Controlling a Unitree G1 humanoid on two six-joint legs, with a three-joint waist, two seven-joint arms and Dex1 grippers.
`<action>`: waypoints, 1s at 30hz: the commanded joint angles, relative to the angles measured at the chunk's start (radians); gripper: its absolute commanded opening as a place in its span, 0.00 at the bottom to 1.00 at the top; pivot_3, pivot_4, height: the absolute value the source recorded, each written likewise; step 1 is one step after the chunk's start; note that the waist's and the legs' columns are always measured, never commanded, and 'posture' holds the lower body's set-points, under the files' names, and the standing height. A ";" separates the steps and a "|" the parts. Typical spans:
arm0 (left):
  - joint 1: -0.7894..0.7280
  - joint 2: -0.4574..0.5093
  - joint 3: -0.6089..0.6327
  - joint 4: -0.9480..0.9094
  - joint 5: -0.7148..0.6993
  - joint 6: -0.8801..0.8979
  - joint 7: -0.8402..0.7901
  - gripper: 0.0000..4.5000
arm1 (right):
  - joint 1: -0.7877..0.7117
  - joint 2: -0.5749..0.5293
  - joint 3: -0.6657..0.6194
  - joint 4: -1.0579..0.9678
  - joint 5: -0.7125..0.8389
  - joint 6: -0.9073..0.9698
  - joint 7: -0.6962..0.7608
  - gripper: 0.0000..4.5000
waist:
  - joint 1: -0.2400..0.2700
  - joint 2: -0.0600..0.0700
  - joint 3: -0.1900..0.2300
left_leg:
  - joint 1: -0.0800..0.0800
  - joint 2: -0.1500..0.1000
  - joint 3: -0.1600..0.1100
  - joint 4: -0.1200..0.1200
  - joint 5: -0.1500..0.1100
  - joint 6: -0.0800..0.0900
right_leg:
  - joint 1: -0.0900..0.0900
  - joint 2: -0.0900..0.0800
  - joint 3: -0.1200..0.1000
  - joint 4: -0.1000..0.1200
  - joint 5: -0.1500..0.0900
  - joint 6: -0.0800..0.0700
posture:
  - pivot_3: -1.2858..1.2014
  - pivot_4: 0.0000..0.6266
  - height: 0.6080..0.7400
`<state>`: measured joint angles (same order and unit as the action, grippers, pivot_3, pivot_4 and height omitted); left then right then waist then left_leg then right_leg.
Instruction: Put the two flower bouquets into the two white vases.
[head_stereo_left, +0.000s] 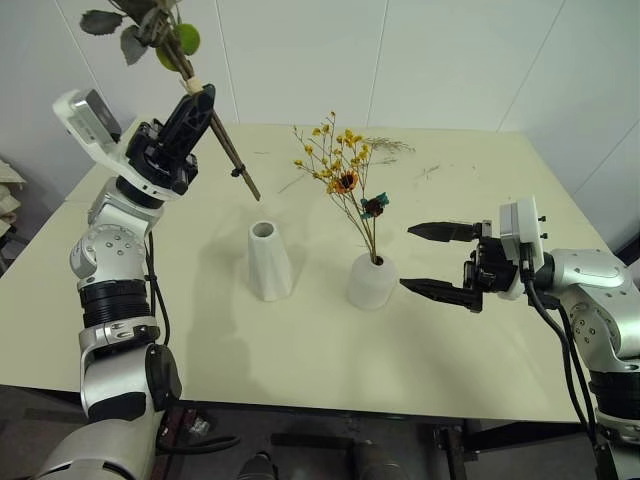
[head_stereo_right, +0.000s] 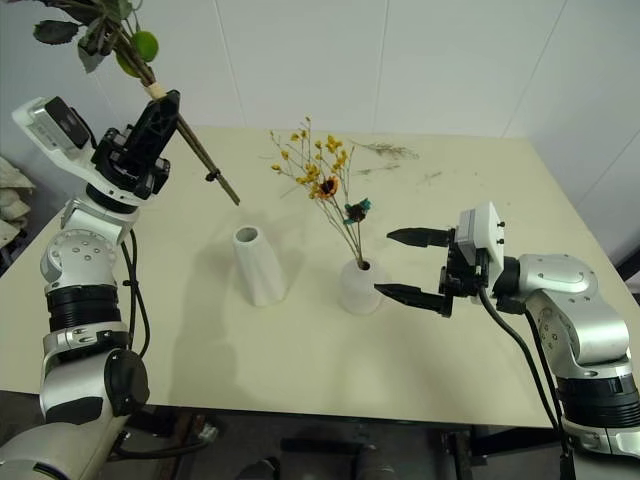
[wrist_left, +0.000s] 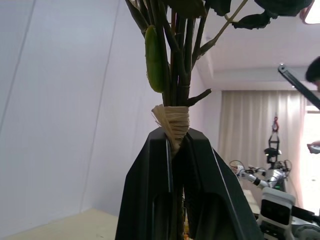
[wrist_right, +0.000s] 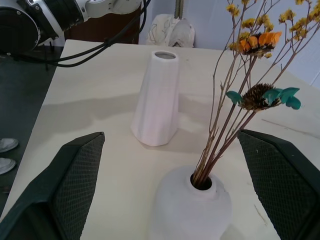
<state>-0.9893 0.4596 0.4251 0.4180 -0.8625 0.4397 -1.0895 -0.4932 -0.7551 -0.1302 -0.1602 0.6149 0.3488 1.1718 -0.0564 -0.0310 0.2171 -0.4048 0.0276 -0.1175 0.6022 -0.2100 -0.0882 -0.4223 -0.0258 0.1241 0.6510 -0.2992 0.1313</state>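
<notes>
Two vases stand mid-counter (head_stereo_left: 480, 370): tall vase (head_stereo_left: 268, 262) empty, round vase (head_stereo_left: 372, 283) holding yellow bouquet (head_stereo_left: 342, 178). Right tool (head_stereo_left: 437, 260) gapes beside it; left tool (head_stereo_left: 196, 112) clamps rose bouquet (head_stereo_left: 165, 40) high above.

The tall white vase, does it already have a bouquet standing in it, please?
No, the tall white vase has an empty mouth, while the left gripper holds the leafy bouquet up above the table.

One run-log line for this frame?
left end effector: shut on rose bouquet, raised | tall vase: empty | yellow bouquet: in round vase | right end effector: open
</notes>
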 joint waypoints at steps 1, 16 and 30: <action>0.001 0.019 -0.023 -0.021 0.018 0.006 -0.011 0.01 | 0.014 -0.005 -0.049 -0.053 0.020 -0.009 -0.023 1.00 | 0.000 0.000 0.000 | 0.000 0.000 0.000 0.000 0.000 0.000 | 0.000 0.000 0.000 0.000 0.000 0.000 | 0.52 0.24 1.00; 0.064 0.029 -0.094 -0.052 0.101 -0.005 -0.022 0.01 | 0.056 -0.008 -0.049 -0.083 0.019 -0.005 -0.056 1.00 | 0.000 0.000 0.000 | 0.000 0.000 0.000 0.000 0.000 0.000 | 0.000 0.000 0.000 -0.001 0.000 0.000 | 0.52 0.24 1.00; 0.107 0.017 -0.118 -0.070 0.135 -0.011 -0.019 0.01 | 0.045 -0.002 -0.037 -0.077 0.016 -0.002 -0.070 1.00 | 0.002 0.000 0.000 | 0.000 0.000 0.000 -0.001 0.000 0.000 | 0.000 0.000 0.000 -0.002 0.000 0.000 | 0.52 0.24 1.00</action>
<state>-0.8836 0.4763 0.3079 0.4004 -0.7189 0.4272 -1.1054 -0.4409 -0.7552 -0.1412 -0.2098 0.6154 0.3511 1.1063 -0.0544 -0.0310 0.2172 -0.4048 0.0276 -0.1174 0.6016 -0.2100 -0.0882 -0.4219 -0.0258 0.1243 0.6492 -0.2992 0.1312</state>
